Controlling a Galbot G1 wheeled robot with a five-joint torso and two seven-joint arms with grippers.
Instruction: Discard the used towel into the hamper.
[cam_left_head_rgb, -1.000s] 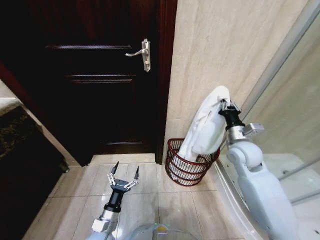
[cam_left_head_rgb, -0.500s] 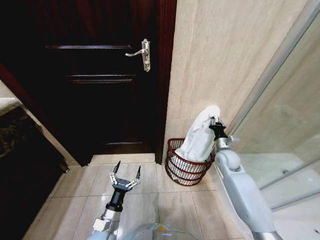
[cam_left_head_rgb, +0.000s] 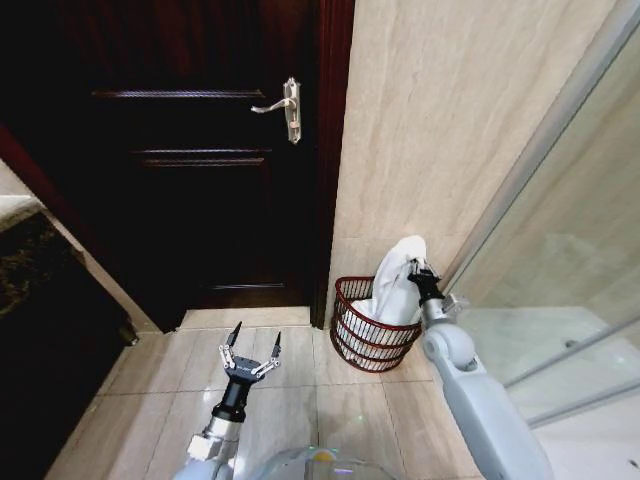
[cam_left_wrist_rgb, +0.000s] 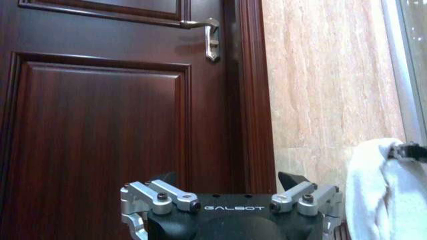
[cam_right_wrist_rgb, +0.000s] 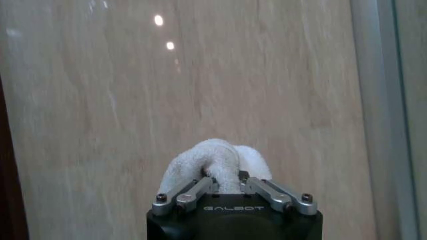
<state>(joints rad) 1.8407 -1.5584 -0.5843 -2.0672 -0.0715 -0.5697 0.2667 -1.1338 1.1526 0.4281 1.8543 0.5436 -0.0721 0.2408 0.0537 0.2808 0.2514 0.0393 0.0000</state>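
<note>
1. The right claw, clamped on the white towel, has dropped lower than a second ago. The towel's lower part now sits inside the hamper by the wall, so the drop looks nearly due.
2. The left claw hangs spread and empty above the floor tiles.
3. The right wrist view shows the fingers pinching the towel's fold; the head view best shows the hamper.

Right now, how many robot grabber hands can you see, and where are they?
2. The left gripper hangs over the floor tiles in front of the dark door, fingers spread. The right gripper holds the white towel above the hamper by the wall.
</note>
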